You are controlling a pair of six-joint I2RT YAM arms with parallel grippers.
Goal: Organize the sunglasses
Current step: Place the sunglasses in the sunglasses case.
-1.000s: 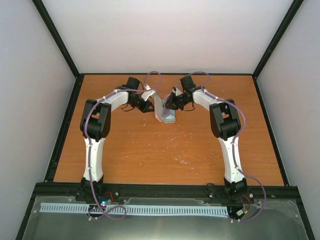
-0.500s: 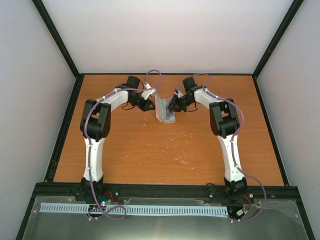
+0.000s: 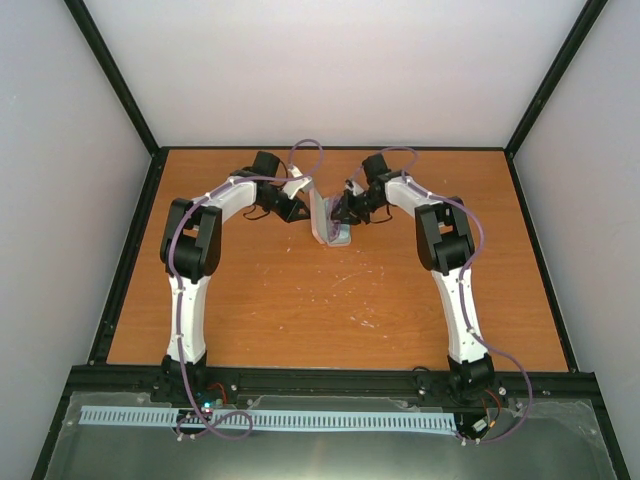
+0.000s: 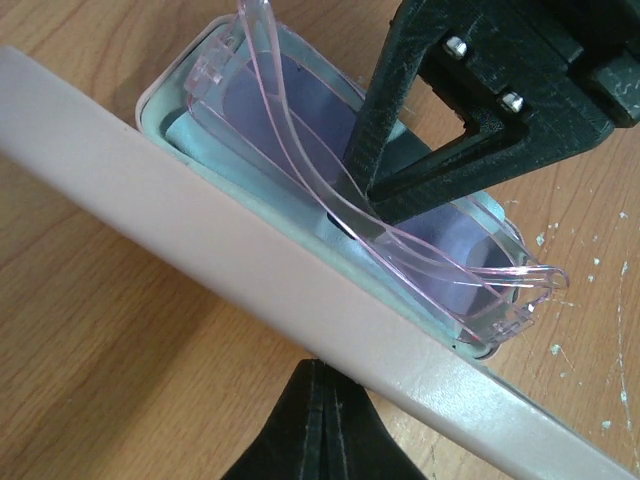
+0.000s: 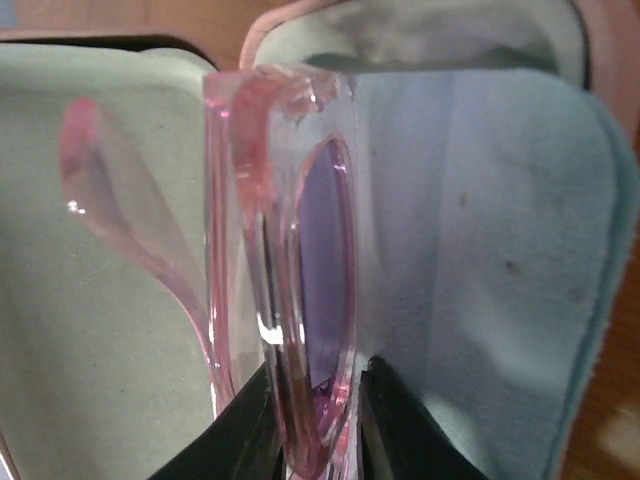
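Observation:
The sunglasses [image 5: 290,250] have a clear pink frame and purple lenses. My right gripper [image 5: 315,420] is opening around their front, and they stand on edge inside the open pink case [image 3: 330,230]. Under them, a light blue cloth [image 5: 470,250] lies in the case's pale green lining [image 5: 100,330]. In the left wrist view the glasses [image 4: 440,270] sit in the case tray with the right gripper [image 4: 350,205] on them. My left gripper [image 4: 322,372] is shut, its tip against the outside of the raised lid [image 4: 250,270]. In the top view both grippers, left [image 3: 303,208] and right [image 3: 343,215], meet at the case.
The case stands at the back middle of the wooden table [image 3: 330,310]. Black frame rails [image 3: 130,250] and pale walls bound the table. White scuff marks [image 3: 365,320] dot the wood in front of the case.
My right gripper has barely moved in the case with the sunglasses. The case's lid stands as upright as before and the case looks just as wide from above. The left arm has barely moved.

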